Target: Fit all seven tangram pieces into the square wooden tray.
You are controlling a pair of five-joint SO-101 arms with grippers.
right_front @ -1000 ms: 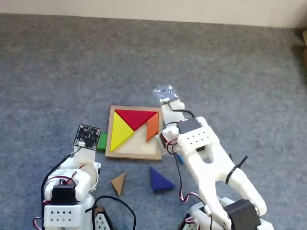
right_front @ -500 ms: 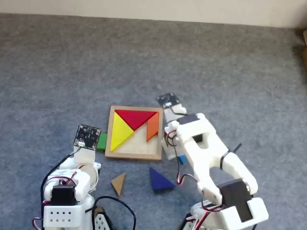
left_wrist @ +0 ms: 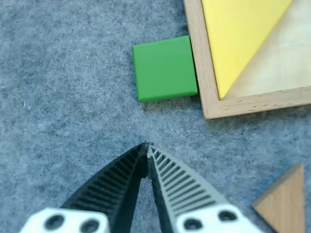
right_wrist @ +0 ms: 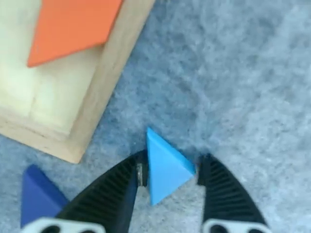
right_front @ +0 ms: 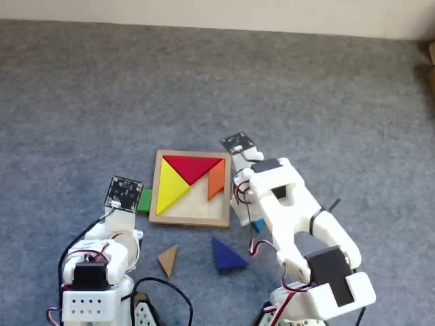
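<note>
Just off a corner of the wooden tray (right_wrist: 111,75), the right gripper (right_wrist: 171,167) straddles a light-blue triangle (right_wrist: 163,178), jaws parted and not yet clamped. Stiff, smooth and probably light, the piece looks best pinched across its flat edges. The left gripper (left_wrist: 146,149) sits closed and empty beside the tray, near a green square (left_wrist: 164,68).

Wooden tray (right_front: 190,221) holds red triangle (right_front: 192,166), yellow triangle (right_front: 170,185), orange piece (right_front: 216,180) — green square (left_wrist: 164,68) beside.
</note>
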